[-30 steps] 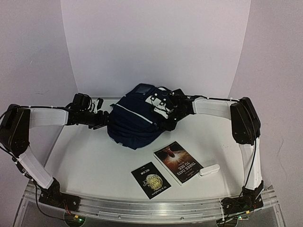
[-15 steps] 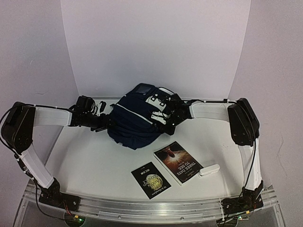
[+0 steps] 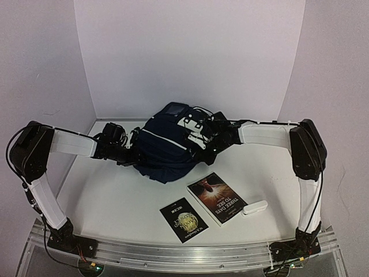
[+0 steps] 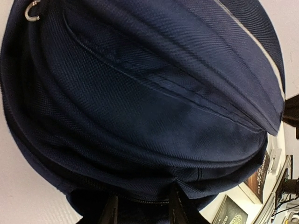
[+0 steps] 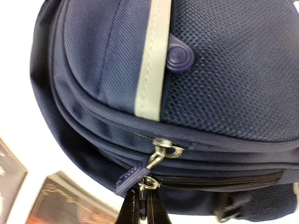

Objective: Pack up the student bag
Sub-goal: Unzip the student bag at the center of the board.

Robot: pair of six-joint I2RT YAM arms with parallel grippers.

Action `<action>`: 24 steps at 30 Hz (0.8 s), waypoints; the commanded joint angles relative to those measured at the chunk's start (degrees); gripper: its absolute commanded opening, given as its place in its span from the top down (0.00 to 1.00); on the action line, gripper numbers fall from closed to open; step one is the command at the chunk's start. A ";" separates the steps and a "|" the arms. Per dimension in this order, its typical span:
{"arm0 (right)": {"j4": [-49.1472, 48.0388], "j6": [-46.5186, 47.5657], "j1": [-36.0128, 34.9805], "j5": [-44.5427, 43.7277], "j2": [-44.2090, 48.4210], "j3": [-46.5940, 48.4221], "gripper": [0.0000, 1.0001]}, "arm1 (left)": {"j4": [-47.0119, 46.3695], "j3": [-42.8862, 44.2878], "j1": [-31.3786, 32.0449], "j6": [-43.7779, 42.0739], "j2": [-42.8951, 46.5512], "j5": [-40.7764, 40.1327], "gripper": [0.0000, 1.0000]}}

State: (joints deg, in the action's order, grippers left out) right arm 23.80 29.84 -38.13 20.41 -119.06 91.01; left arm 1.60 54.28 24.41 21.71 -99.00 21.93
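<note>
The student bag [image 3: 164, 147], a dark navy backpack with a thin white stripe, lies at the back middle of the table. My left gripper [image 3: 131, 156] is at its left side. In the left wrist view [image 4: 142, 210] its two fingers are open at the bag's [image 4: 140, 93] fabric by a zipper seam. My right gripper [image 3: 203, 141] is at the bag's right side. In the right wrist view [image 5: 145, 205] it is shut on the metal pull of the lower zipper [image 5: 148, 183], just under a second zipper with a blue tab [image 5: 140, 172].
A brown book [image 3: 217, 197], a black book with a gold emblem [image 3: 183, 219] and a small white case [image 3: 255, 207] lie on the table in front of the bag. White walls stand close behind and at both sides.
My left gripper has moved nearer and to the right along the bag's left side, pushing into it. My right gripper stays at the bag's right side and its elbow has swung right.
</note>
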 commanded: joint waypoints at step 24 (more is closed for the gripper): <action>-3.00 -21.64 -11.67 5.42 -2.73 4.35 1.00 | -11.75 -0.06 6.39 7.55 -7.08 1.03 1.00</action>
State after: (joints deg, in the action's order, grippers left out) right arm 23.69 10.57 -45.22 22.83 -120.33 92.75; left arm -6.35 54.26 28.25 28.79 -105.10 20.56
